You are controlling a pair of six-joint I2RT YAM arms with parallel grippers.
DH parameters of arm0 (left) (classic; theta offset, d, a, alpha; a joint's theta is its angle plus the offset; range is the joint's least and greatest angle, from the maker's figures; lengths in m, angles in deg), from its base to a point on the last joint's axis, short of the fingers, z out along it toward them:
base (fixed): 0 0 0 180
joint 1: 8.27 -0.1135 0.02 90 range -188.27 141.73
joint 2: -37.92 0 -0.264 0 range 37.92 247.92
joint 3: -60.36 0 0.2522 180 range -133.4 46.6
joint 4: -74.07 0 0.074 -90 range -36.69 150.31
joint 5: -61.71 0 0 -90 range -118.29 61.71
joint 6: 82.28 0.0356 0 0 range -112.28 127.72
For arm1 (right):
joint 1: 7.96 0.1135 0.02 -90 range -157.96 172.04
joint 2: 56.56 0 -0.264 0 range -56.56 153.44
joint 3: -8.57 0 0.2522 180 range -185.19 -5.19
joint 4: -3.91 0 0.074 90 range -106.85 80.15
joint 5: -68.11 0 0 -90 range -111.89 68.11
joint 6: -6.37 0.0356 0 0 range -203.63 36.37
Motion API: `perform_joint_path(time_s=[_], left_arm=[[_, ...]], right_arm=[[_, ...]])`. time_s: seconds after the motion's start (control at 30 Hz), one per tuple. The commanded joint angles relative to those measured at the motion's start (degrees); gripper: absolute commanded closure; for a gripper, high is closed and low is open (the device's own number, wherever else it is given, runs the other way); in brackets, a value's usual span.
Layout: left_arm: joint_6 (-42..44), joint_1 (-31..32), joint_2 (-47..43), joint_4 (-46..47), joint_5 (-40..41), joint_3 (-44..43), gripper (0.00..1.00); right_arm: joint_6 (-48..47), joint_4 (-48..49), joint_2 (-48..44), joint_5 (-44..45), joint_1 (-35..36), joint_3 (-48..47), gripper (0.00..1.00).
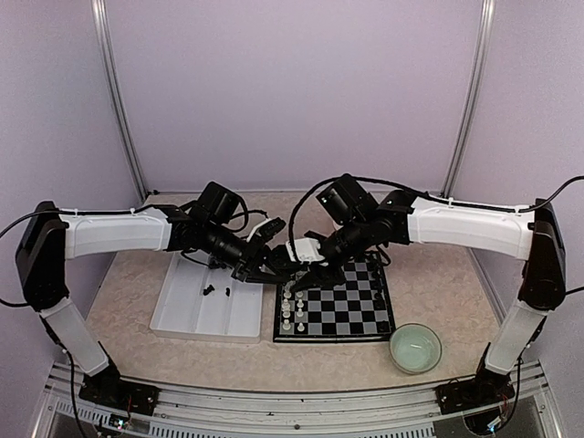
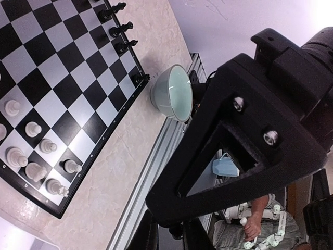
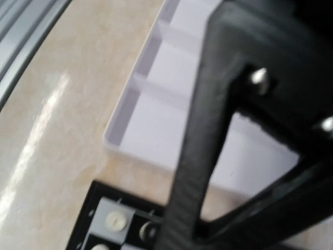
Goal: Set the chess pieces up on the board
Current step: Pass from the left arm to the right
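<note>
The board point(image 1: 351, 310) lies right of centre, and the left wrist view shows it too point(image 2: 57, 67). Several white chess pieces point(image 1: 292, 306) stand along its left edge point(image 2: 34, 151). A few black chess pieces point(image 2: 122, 28) line the opposite edge. My left gripper point(image 1: 265, 265) hovers over the gap between tray and board. Its jaws point(image 2: 177, 226) are pinched on a small dark rounded thing that looks like a black chess piece. My right gripper point(image 1: 315, 271) hangs just beside it over the board's far left corner. Only one finger point(image 3: 208, 156) shows, blurred, so its jaws are unclear.
A white partitioned tray point(image 1: 196, 319) sits left of the board with several black pieces point(image 1: 217, 291) in it, and it fills part of the right wrist view point(image 3: 171, 120). A pale green bowl point(image 1: 415, 348) stands at the board's near right corner point(image 2: 174, 94). A metal rail runs along the table's near edge.
</note>
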Motion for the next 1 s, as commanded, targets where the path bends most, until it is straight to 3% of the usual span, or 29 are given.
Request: perform_joint_path(time_s=[0.0,0.27,0.6,0.97], left_arm=[[-4.0,1.2,2.5,5.8,-2.0,-1.5,0.87],[-6.2,3.1,5.6,8.3,-2.7,-3.8,0.87],[-9.4,4.1,7.0,11.2,-1.8,-4.9,0.84],[-8.0,1.4,4.0,8.7,6.7,-7.1,0.6]], right_arm=[[0.5,-0.4,-3.5,0.2,-0.7,3.9,0.64],[3.2,2.5,-4.3,-2.6,-0.7,5.4,0.7],[9.2,6.3,-4.9,-5.0,-3.7,6.5,0.97],[18.3,4.2,-4.1,-21.3,-14.3,9.3,1.0]])
